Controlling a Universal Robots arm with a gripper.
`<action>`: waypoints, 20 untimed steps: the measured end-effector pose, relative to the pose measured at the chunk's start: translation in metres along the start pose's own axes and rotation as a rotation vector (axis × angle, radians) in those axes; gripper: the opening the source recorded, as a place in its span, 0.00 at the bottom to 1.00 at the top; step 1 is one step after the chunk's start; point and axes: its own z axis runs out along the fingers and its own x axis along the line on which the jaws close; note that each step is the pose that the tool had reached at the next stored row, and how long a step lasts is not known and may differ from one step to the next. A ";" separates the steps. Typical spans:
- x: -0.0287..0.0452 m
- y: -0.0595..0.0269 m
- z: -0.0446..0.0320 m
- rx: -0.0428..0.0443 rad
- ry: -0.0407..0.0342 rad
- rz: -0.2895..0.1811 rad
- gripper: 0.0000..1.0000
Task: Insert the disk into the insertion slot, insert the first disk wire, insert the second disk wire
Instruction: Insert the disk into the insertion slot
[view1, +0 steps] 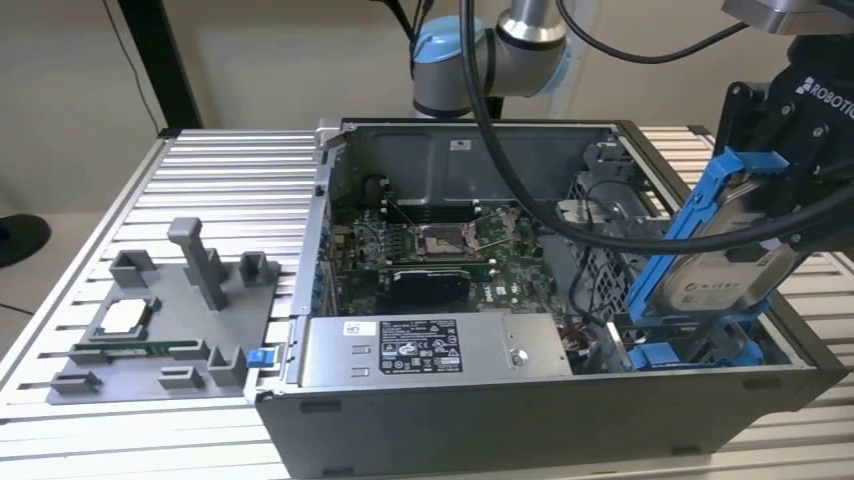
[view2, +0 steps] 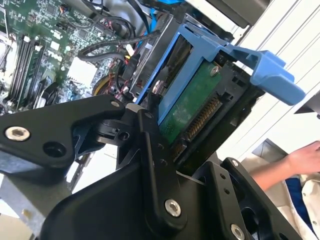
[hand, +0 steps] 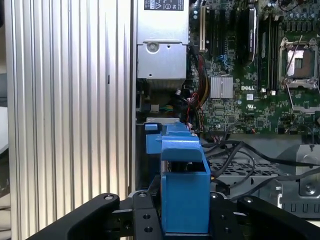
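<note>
The gripper (view1: 781, 190), clenched on the disk (view1: 721, 285), holds it steeply tilted, lower end at the slot (view1: 687, 354) on the exterior view's right.

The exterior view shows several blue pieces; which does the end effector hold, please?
The frame around the disk, raised and tilted; the rails lie inside the case.

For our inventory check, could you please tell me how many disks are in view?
1: the disk, held by the tool, tilted over the slot at the exterior view's right. Others may hide inside the case.
</note>
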 end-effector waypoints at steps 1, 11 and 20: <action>0.0000 0.0000 0.0005 0.0000 0.0001 0.000 0.00; 0.0000 -0.0006 0.0147 -0.0001 -0.0069 0.000 0.00; 0.0000 -0.0031 0.0238 -0.0002 -0.0142 -0.001 0.00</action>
